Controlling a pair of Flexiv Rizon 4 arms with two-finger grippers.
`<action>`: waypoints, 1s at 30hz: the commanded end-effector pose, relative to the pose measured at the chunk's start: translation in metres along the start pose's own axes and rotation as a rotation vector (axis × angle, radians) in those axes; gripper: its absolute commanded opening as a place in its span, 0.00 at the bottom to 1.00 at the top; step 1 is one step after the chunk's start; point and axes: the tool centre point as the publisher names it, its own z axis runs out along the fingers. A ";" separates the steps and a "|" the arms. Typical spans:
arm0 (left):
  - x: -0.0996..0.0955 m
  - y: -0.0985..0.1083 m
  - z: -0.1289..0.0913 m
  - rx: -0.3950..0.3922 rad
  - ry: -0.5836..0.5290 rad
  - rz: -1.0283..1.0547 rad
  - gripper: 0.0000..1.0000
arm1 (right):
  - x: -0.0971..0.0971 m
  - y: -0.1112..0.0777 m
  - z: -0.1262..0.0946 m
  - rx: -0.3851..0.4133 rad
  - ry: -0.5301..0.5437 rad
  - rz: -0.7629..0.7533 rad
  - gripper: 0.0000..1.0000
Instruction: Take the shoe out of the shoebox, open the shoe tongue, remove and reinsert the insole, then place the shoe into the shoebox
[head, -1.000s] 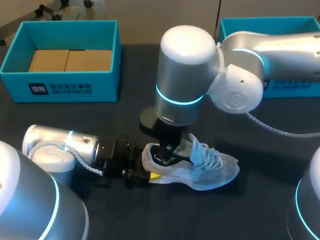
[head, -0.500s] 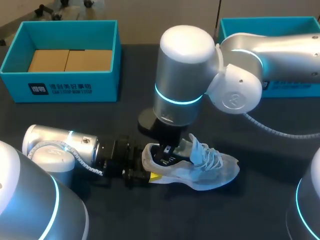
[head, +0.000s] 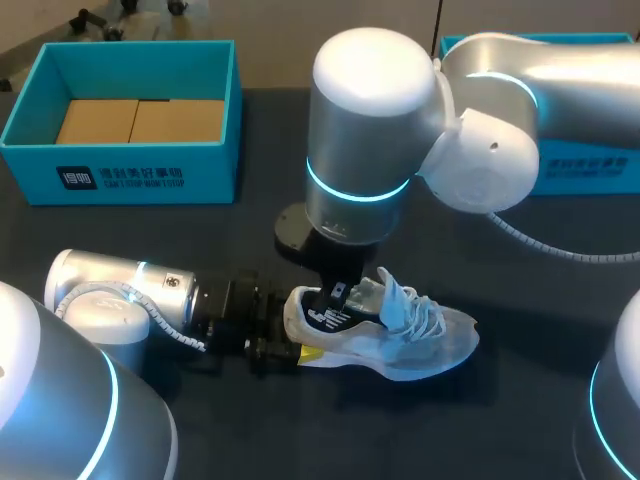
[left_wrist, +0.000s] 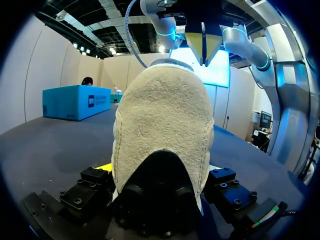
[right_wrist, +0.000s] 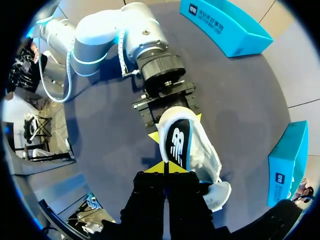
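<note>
- The pale mesh lace-up shoe (head: 420, 340) lies on its sole in the middle of the dark table (head: 500, 290), heel towards the left arm, toe pointing away to the right.
- The left gripper (head: 295, 328) comes in low and level, and its yellow tips clamp the heel from both sides.
- The right gripper (right_wrist: 164, 167) hangs straight down over the shoe's mouth. Its tips are pressed together on the near end of the black logo-printed insole (right_wrist: 177, 142), and it looks like a thin pinch.
- The open teal shoebox (head: 150, 178) waits at the far left, well apart from the action.
- Here's the worry: that pinch is on the very edge, so if the insole sticks inside, it could slide out of the tips.
- If the heel clamp is weak, pulling upward could drag the whole shoe off the table.
- The raised tongue and loose laces sit just beside the gripper, so a crooked lift could snag them or fold the insole.
</note>
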 end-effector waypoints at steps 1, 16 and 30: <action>-0.001 0.001 0.000 -0.004 -0.001 -0.001 0.00 | -0.003 -0.005 -0.005 -0.005 -0.001 0.002 0.00; -0.001 0.001 0.000 -0.004 -0.001 -0.001 0.00 | -0.012 -0.008 -0.023 -0.030 0.014 -0.011 0.07; -0.001 0.001 0.000 -0.004 -0.001 -0.001 0.00 | -0.022 -0.002 -0.022 -0.026 0.081 -0.043 0.36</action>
